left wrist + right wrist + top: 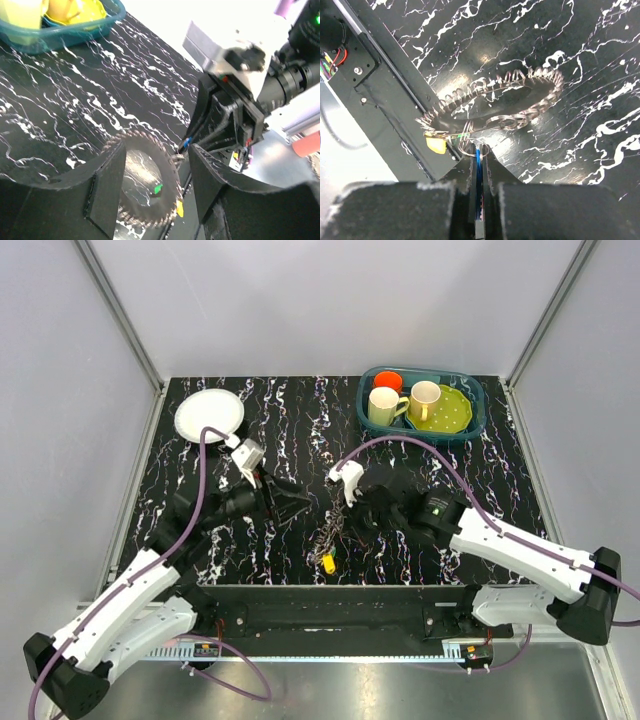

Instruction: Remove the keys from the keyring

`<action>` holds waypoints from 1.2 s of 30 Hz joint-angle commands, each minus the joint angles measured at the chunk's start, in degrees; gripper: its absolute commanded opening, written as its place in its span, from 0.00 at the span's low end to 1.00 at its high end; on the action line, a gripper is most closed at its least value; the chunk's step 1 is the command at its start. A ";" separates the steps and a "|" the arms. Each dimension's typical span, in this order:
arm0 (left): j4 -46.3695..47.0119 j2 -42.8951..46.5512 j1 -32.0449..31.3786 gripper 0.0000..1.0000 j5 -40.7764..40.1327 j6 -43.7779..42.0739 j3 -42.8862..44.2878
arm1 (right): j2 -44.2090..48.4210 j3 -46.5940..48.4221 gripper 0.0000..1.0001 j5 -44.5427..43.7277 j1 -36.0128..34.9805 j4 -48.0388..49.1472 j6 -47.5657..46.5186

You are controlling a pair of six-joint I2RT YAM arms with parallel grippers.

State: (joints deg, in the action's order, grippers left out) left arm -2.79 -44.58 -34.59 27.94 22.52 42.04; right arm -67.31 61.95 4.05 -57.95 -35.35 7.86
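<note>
At the near edge of the black, white-veined marble-pattern tabletop, a yellow-orange plastic tag sits beside the thin metal wire keyring. Its small wire loops fan outward. The right pincer is clenched on a blue-headed key at the ring's near side, while the left pincer hangs released, jaws open short of the ring. The step looks to be freeing that blue key. The left should pin the wire close to the grasp, so the right slides the key along the coil without dragging the whole ring. The round white plate lies farther back, well apart.
</note>
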 commanded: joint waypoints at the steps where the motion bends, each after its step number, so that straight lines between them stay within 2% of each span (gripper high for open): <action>1: 7.00 6.06 0.13 0.56 3.08 6.30 -5.47 | -1.77 6.94 0.00 2.18 0.12 -2.87 6.55; 11: 3.76 6.78 0.14 0.55 4.04 7.63 -8.47 | -9.15 12.14 0.00 9.30 0.12 -5.34 15.96; 19: 0.77 9.95 0.14 0.52 3.87 4.03 -8.38 | -9.51 13.10 0.00 12.03 0.12 -5.08 16.14; 31: -9.33 8.64 0.05 0.54 9.49 -18.99 -2.85 | -8.19 13.81 0.00 13.79 0.12 -2.62 15.43; 36: -9.69 6.79 -0.48 0.54 10.47 -19.54 -1.35 | -7.93 14.33 0.00 13.17 0.12 -2.62 16.05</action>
State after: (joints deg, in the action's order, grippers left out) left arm -12.75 -36.32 -34.61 36.05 7.22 37.54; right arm -77.84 72.79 16.19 -57.95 -41.47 23.42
